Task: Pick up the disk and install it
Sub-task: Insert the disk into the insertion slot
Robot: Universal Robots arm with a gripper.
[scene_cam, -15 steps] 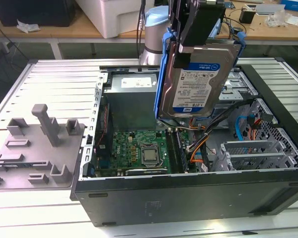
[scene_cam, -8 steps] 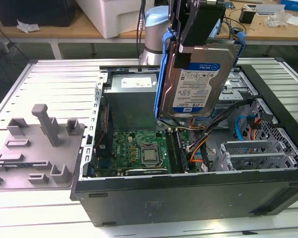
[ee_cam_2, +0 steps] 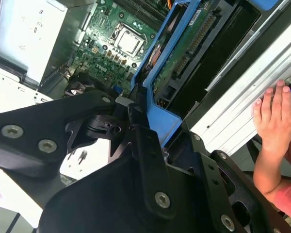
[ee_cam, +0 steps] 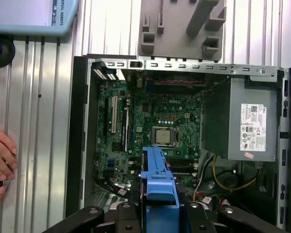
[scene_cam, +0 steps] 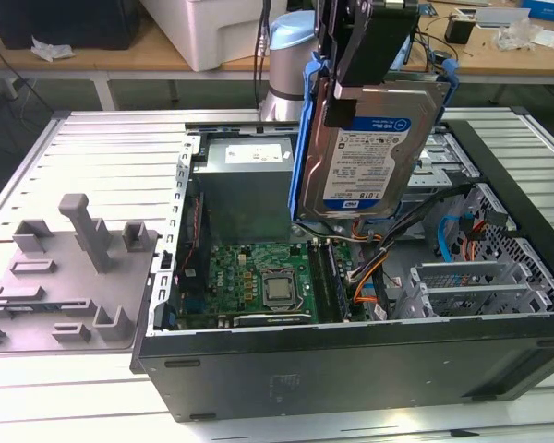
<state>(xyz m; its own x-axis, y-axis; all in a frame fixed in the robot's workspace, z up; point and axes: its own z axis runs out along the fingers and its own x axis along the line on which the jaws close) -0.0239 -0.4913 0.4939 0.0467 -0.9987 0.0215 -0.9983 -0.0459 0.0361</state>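
In the exterior view, the disk (scene_cam: 369, 152) hangs upright above the open computer case (scene_cam: 351, 365). It is a silver drive with a white-and-blue label and a blue rail frame along its edges. My gripper (scene_cam: 355, 78) is shut on its upper end. The disk is over the middle of the case, between the power supply and the drive cage, clear of the motherboard (scene_cam: 268, 277). In both wrist views I see the disk edge-on by its blue frame (ee_cam_2: 169, 48) (ee_cam: 157, 177), held between the black fingers (ee_cam_2: 140, 141) (ee_cam: 126, 213).
A grey power-supply box (scene_cam: 245, 185) sits at the case's back. The metal drive cage (scene_cam: 480, 286) and loose cables (scene_cam: 369, 277) are on the exterior view's right. A grey fixture (scene_cam: 74, 258) lies outside the case. A person's hand (ee_cam_2: 274, 126) (ee_cam: 0, 160) rests on the table beside the case.
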